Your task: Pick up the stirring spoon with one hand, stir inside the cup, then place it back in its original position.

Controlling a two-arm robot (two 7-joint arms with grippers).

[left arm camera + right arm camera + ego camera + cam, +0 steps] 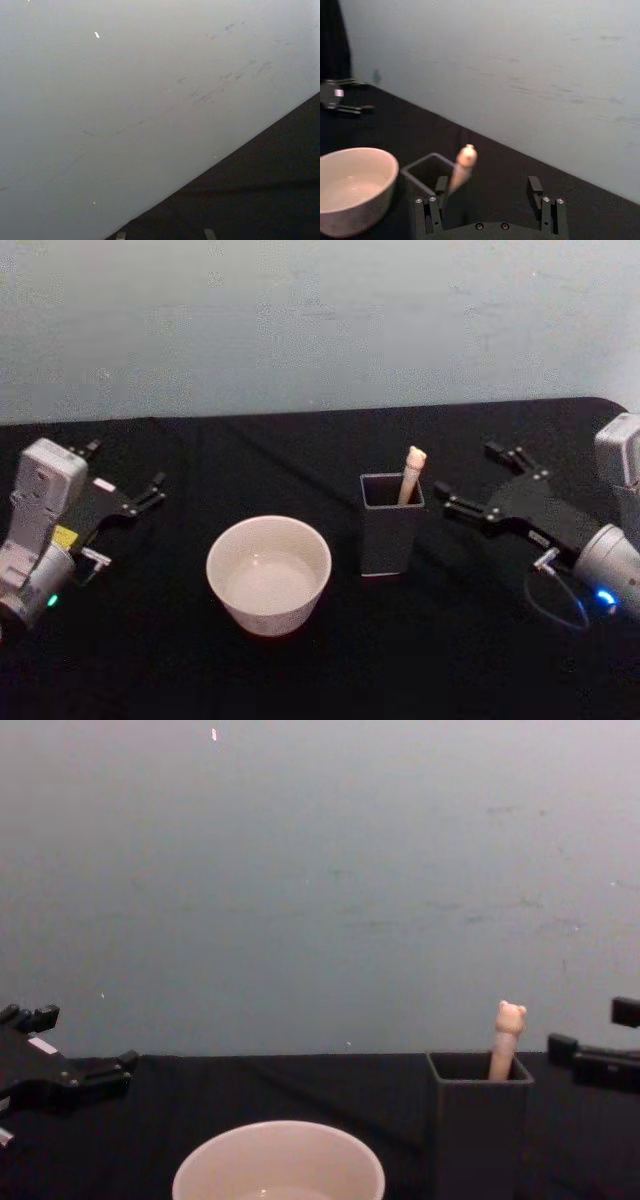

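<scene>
One stirring spoon [411, 475] stood handle-up inside the grey holder [390, 530]; one cup [268, 573] sat just left of the holder. Two pincers hung spread apart: right pincer [468, 476] just right of the holder, left pincer [128, 464] well left.

Glossy cream cup [268, 573], matt black cloth-covered table [300, 460].

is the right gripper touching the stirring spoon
Apart. In the head view the right gripper has its open fingers beside the dark holder. The stirring spoon stands inside the holder, with a strip of table between holder and fingers.
</scene>
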